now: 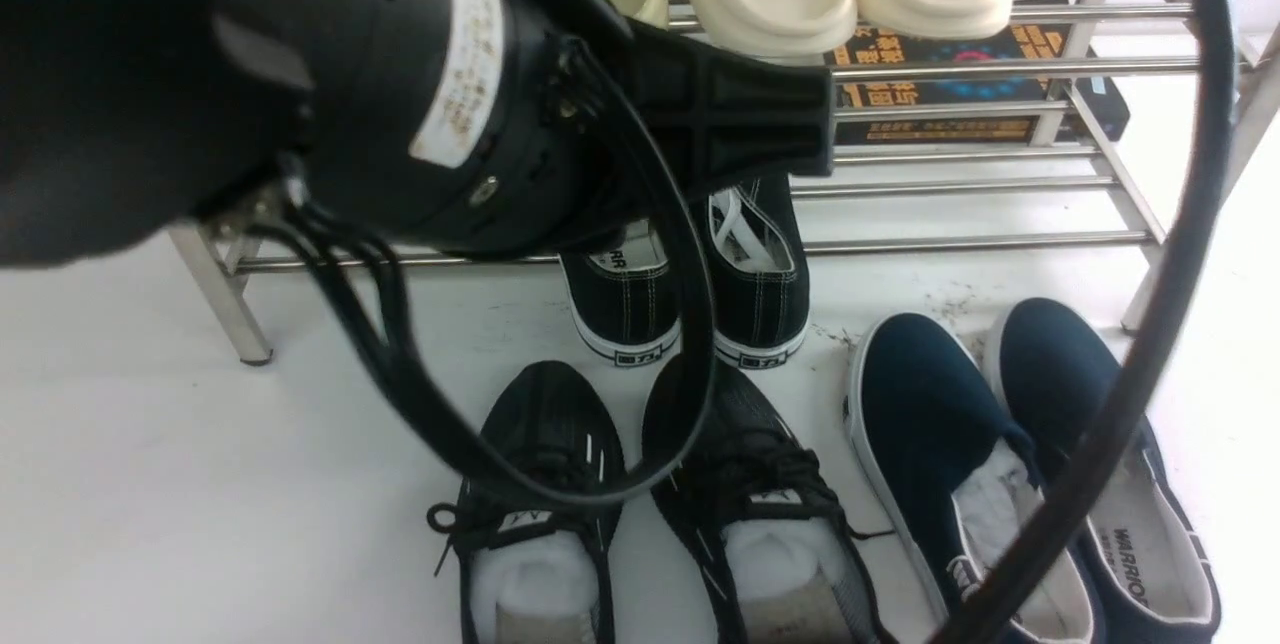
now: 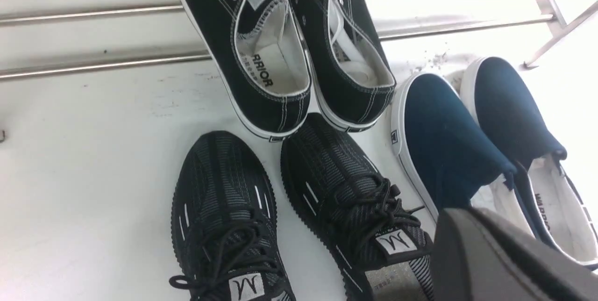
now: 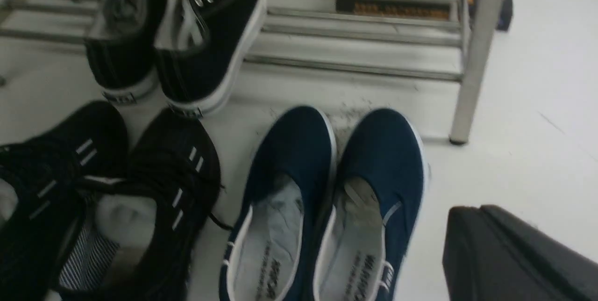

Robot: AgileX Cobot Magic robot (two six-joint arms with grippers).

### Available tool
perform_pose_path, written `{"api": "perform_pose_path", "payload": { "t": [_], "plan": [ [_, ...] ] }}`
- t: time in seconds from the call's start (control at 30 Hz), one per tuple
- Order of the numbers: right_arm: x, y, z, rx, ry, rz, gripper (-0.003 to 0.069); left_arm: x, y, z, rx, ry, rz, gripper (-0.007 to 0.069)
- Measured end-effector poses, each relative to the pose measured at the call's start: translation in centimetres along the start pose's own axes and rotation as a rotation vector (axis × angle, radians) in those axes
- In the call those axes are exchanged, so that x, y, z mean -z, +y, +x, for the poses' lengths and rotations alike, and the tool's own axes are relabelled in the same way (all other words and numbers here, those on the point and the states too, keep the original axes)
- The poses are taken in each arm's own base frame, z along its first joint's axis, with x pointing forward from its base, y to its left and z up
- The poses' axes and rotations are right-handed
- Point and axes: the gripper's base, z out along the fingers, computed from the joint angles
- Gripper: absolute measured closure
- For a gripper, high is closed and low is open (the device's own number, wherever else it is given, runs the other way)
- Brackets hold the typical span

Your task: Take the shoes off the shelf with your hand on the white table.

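White counter (image 1: 150, 484) holds navy shoes (image 1: 1000, 444) off shelf (image 1: 1000, 186); left end effector (image 1: 800, 114), right end effector (image 3: 514, 254) spread untellable; dangling cable (image 1: 700, 344) may snag black sneakers (image 1: 770, 294)

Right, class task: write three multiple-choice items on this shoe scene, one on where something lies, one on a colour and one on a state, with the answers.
1. Where do the navy-blue slip-ons lie?
A. On the white table, right of the black mesh trainers
B. Up on the top tier
C. In a gripper

2. What colour are the laces of the black canvas sneakers?
A. Black
B. White
C. Red

3. How do those sneakers sit?
A. Upside down on the table
B. Flat on the table, well clear of the rack
C. Toes on the lower tier of the shelf, heels sticking out past its front rod

Answers:
1 A: the front view shows both pairs side by side on the table.
2 B: white laces show in the left wrist view.
3 C: the front rod passes under them.
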Motion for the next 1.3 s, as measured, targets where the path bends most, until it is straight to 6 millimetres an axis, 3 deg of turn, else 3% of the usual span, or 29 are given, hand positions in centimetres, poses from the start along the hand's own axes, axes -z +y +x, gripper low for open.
{"api": "perform_pose_path", "payload": {
  "t": [0.17, 0.33, 0.97, 1.07, 1.23, 1.3],
  "plan": [
    [-2.3, 0.4, 1.3, 0.004, -0.143, -0.066, 0.0673, -0.3, -0.2, 0.1, -0.027, 0.005, -0.005, 0.0624],
    [-2.5, 0.7, 0.9, 0.004, -0.23, -0.096, 0.0672, -0.6, -0.4, 0.2, -0.045, 0.011, -0.011, 0.0624],
    [-2.7, 0.7, 1.1, 0.005, -0.235, -0.098, 0.0666, -0.7, -0.3, -0.1, -0.061, -0.02, -0.033, 0.0608],
    [-2.8, 0.6, 1.8, 0.006, -0.226, -0.096, 0.0666, -0.7, -0.3, -0.1, -0.061, -0.021, -0.033, 0.0607],
    [-4.1, -0.1, 4.7, -0.001, -0.17, -0.029, 0.0662, -0.8, -0.3, -0.1, -0.062, -0.021, -0.034, 0.0607],
    [-4.9, -0.9, 6.8, -0.017, -0.119, 0.058, 0.0659, -0.8, -0.3, -0.1, -0.083, -0.027, -0.038, 0.0606]
  ]
}}
